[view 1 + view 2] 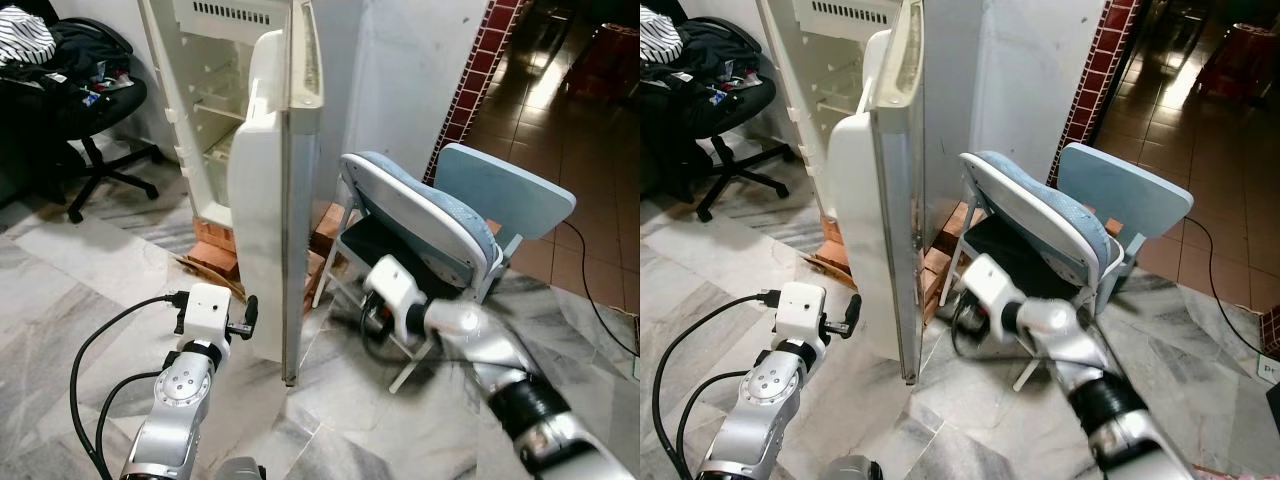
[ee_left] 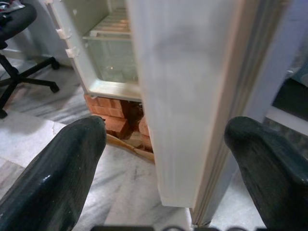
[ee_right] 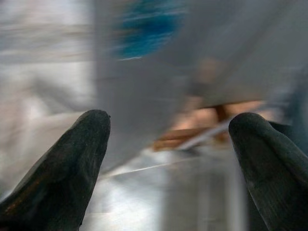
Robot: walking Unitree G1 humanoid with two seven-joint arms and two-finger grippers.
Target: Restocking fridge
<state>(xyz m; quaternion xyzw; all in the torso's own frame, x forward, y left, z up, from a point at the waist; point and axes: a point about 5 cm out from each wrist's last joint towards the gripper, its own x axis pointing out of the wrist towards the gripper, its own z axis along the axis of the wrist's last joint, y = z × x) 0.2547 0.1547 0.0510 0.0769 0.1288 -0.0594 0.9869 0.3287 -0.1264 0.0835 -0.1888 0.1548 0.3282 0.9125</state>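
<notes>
Fridge (image 1: 215, 120) stands at upper centre of the left eye view, its door (image 1: 268, 200) swung open edge-on toward the robot. The left hand (image 1: 243, 318) sits just beside the door's lower edge, while the right hand (image 1: 372, 318) reaches low in front of a folded blue chair (image 1: 420, 215). In the left wrist view the released fingers (image 2: 57, 173) straddle the door edge; closing off-centre could slip. The right wrist view is blurred, fingers (image 3: 67, 163) spread; that arm might strike the chair.

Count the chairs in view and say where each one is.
3. A black office chair left of the fridge; a blue folding chair right of its open door; another blue chair behind that. More may be hidden.
</notes>
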